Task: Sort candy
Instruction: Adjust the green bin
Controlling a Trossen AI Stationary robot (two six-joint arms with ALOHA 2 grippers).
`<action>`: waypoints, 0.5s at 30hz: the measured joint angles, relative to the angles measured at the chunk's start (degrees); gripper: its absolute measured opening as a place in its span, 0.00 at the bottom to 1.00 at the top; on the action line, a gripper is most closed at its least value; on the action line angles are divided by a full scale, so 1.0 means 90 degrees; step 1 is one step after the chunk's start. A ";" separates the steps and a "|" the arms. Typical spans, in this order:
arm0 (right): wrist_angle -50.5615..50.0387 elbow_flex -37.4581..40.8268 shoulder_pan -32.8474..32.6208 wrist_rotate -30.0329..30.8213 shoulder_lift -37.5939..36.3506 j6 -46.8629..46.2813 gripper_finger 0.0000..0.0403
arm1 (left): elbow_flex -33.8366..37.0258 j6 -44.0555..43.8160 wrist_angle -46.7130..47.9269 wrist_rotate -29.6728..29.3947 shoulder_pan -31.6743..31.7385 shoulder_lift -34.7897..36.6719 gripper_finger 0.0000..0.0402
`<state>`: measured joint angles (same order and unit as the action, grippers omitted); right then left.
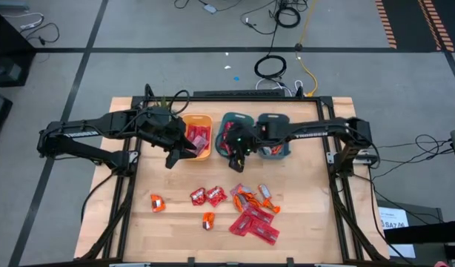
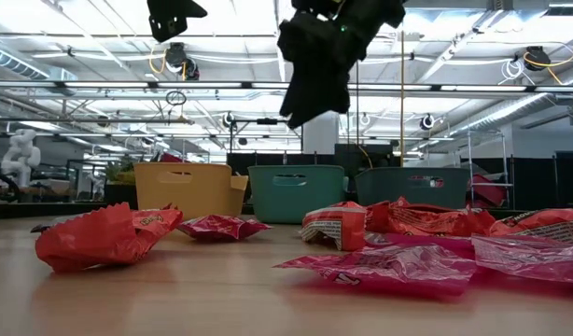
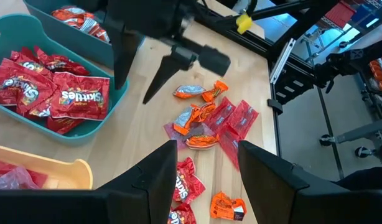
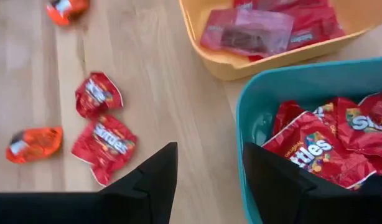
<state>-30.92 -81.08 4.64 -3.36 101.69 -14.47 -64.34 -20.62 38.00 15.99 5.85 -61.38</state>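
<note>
Right jaws empty above binned candy (image 4: 315,146)

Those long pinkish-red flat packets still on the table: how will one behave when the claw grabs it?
The flat packets look thin and crinkly, so probably floppy, sagging from the claw. They overlap in a heap, so a neighbour may drag along. Glossy film suggests they slide easily across the wood.

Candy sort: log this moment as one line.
left gripper: jaws open, empty, by yellow bin | right gripper: jaws open, empty, over teal bin rim | loose candy: on table
</note>
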 joint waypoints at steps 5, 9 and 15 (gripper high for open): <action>0.0039 -0.0002 0.0000 -0.0167 0.0301 0.0356 0.42 | 0.0000 -0.0004 0.0000 0.0000 -0.0001 0.0000 0.45; 0.0029 0.0000 0.0000 -0.0181 0.0520 0.0471 0.42 | 0.0000 -0.0009 0.0000 0.0000 0.0001 0.0001 0.45; 0.0022 0.0000 0.0000 -0.0139 0.0739 0.0783 0.42 | 0.0000 -0.0007 0.0002 0.0000 -0.0001 -0.0001 0.45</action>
<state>-30.72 -81.08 4.64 -4.61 108.34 -7.43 -64.34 -20.69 38.02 15.99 5.85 -61.39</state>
